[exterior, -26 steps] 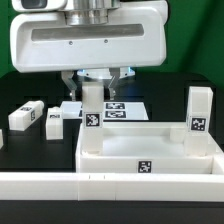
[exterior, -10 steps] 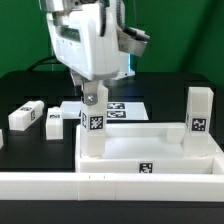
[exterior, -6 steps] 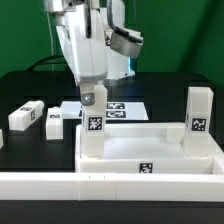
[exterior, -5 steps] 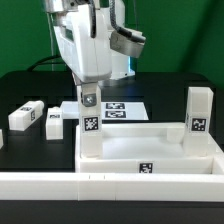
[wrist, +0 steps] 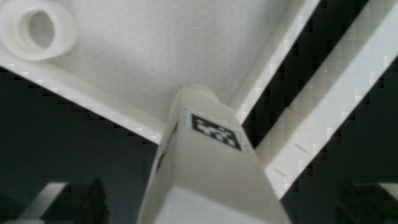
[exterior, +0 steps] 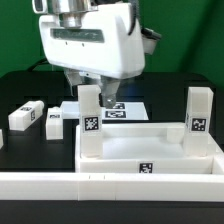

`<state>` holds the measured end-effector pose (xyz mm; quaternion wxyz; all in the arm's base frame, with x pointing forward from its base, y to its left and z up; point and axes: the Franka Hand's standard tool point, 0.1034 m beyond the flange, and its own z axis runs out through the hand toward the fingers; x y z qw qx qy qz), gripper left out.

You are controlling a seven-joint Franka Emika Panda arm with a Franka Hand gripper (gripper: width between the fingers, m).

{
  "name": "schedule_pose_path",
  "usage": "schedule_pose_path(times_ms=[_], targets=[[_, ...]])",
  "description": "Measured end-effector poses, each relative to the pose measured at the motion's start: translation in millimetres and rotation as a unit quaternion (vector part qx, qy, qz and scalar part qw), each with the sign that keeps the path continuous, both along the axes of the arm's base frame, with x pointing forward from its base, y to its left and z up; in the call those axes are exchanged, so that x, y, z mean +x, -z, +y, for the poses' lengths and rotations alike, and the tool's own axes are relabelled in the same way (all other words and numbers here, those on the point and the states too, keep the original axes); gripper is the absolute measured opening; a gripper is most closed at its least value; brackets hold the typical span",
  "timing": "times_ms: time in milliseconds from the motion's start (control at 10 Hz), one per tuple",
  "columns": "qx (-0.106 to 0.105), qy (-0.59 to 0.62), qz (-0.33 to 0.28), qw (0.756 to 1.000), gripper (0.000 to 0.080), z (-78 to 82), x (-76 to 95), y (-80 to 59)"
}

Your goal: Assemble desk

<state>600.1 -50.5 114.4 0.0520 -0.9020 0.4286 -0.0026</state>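
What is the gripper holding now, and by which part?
Nothing. The gripper is open, and its jaws stand clear of both sides of the upright leg.

Wht boxy gripper (exterior: 92, 94), grey front slot

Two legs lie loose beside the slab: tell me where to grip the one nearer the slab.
Take the nearer loose leg across its side faces, coming from above: it lies flat, top exposed, with a gap to the other loose leg.

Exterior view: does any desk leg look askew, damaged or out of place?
Nothing stands out. Two legs stand upright at the ends of the slab. Two loose legs lie flat on the table, not yet fitted.
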Motion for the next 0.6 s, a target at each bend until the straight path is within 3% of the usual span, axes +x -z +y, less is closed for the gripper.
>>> schedule_pose_path(times_ms=[600], targets=[[-0.019, -0.256, -0.032, 0.966, 0.0649, 1.6, 5.0, -2.0]])
